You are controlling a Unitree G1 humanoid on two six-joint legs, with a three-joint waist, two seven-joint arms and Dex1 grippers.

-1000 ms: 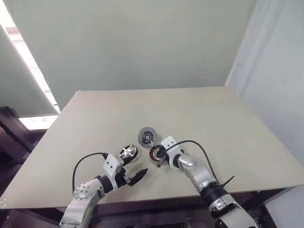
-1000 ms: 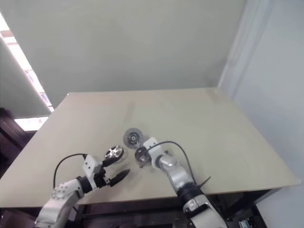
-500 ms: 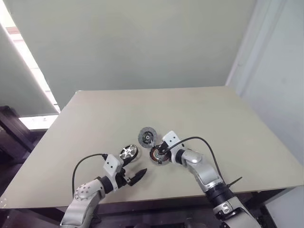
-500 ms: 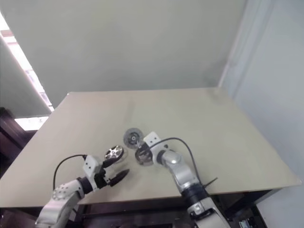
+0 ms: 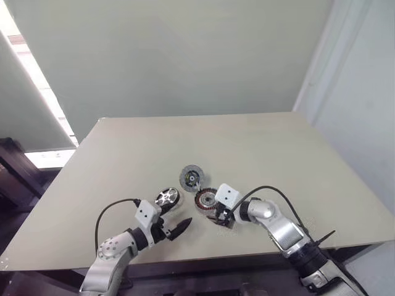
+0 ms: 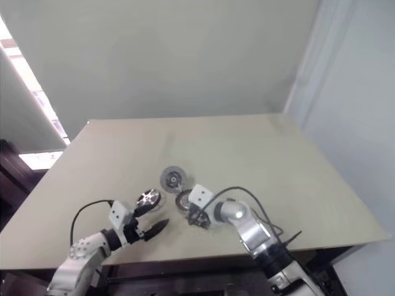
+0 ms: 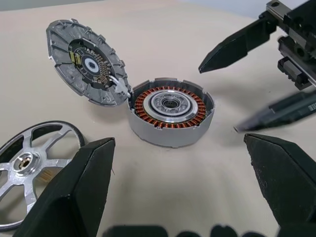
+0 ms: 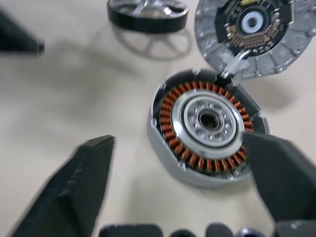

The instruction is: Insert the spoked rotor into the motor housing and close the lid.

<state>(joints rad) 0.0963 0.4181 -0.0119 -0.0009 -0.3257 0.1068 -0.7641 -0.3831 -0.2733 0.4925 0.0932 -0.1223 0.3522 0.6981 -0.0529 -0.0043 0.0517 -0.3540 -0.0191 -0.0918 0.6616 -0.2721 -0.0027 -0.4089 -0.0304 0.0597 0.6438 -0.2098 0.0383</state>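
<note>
Most of the table (image 5: 296, 148) lies bare: the whole far half and the right side are free to pass over. The crowding sits low and centre of the left eye view. There the motor housing (image 5: 206, 198) stands with the lid (image 5: 192, 177) just beyond it, joined by a small link, and the spoked rotor (image 5: 166, 197) close at its left. The right gripper (image 5: 217, 217) hangs beside the housing, jaws apart; the left gripper (image 5: 174, 226), also spread, blocks the near approach to the rotor.
</note>
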